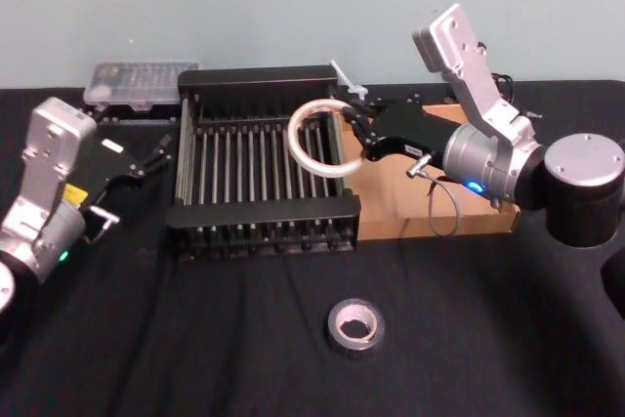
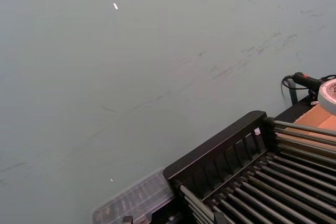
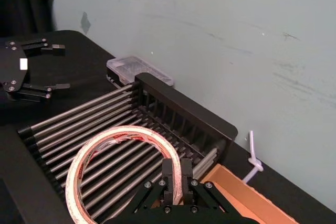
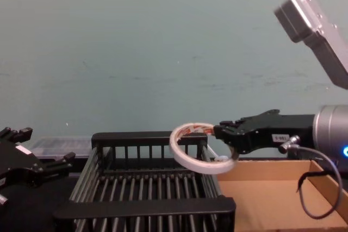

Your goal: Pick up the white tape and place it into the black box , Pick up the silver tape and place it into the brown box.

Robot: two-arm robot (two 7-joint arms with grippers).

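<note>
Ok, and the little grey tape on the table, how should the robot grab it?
From straight above. The silver tape lies flat with its hole facing up, so one finger could probably go in the hole and one outside, pinching the thick wall.

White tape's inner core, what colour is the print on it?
Red print, on the white tape in the right gripper; right wrist view shows it best.
</note>
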